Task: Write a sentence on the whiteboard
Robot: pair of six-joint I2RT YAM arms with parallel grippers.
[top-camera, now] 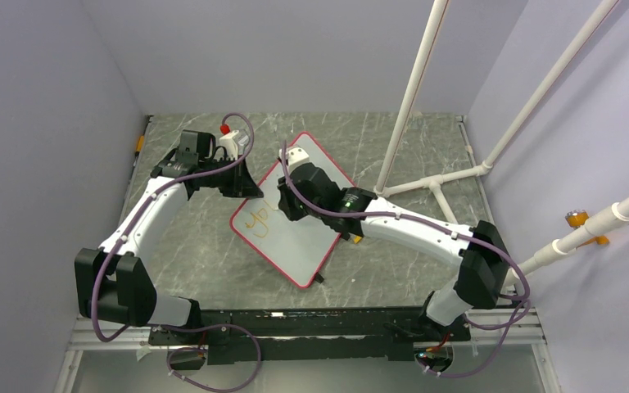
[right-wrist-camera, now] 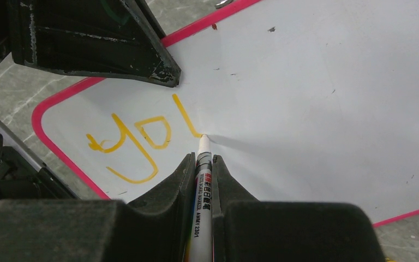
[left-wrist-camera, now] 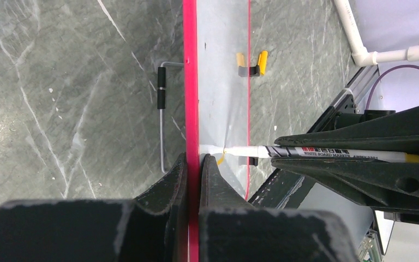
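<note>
As the right claw [right-wrist-camera: 203, 159], closed tight on a slim white marker [right-wrist-camera: 202, 185], pressed its tip to the whiteboard [right-wrist-camera: 316, 109], the sentence [right-wrist-camera: 133, 143] stood at "yo" and a single downstroke in thin orange. The board sat askew at the middle of the grey, white-veined table [top-camera: 393, 139]. The edge on the left arm's side was pinched between the closed fingers of the left claw [left-wrist-camera: 195, 158]. To an onlooker, the stroke called for light, even pressure and a smooth curve up from its foot. It also needed a firm left grip, so that the glossy panel could not slide. The board was flat, round-cornered and rimmed in thin red-pink. The claws were matte black and scuffed at the edges.
</note>
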